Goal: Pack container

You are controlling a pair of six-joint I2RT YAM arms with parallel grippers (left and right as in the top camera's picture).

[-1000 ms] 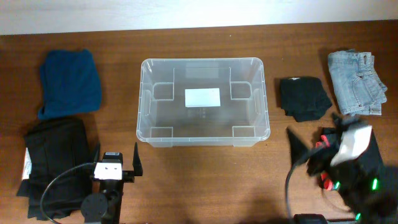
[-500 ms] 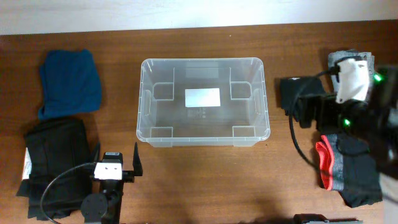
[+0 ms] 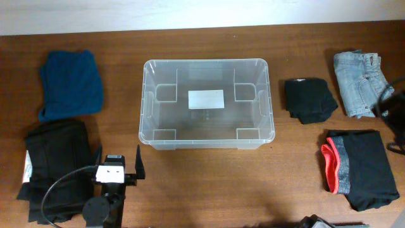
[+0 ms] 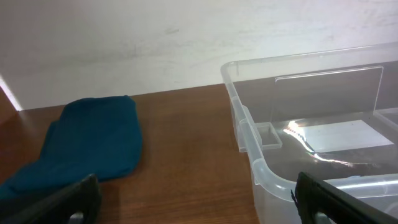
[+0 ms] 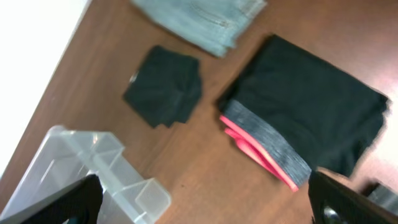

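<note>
Plainly, the left gripper point(image 3: 118, 157) has its jaws spread wide and holds nothing. It sits just off the near-left corner of the container point(image 3: 207, 130), with bare table point(image 3: 202, 180) between them. The right gripper point(image 5: 205, 208) is equally wide, out beyond the container's right end. The container sits mid-table, mouth up, its long axis left to right. Left of it lie a blue cloth point(image 3: 71, 84) and a black garment point(image 3: 54, 168). Right of it lie a black fold point(image 3: 309, 99), jeans point(image 3: 362, 82) and red-banded shorts point(image 3: 357, 177), all apart from its rim.
</note>
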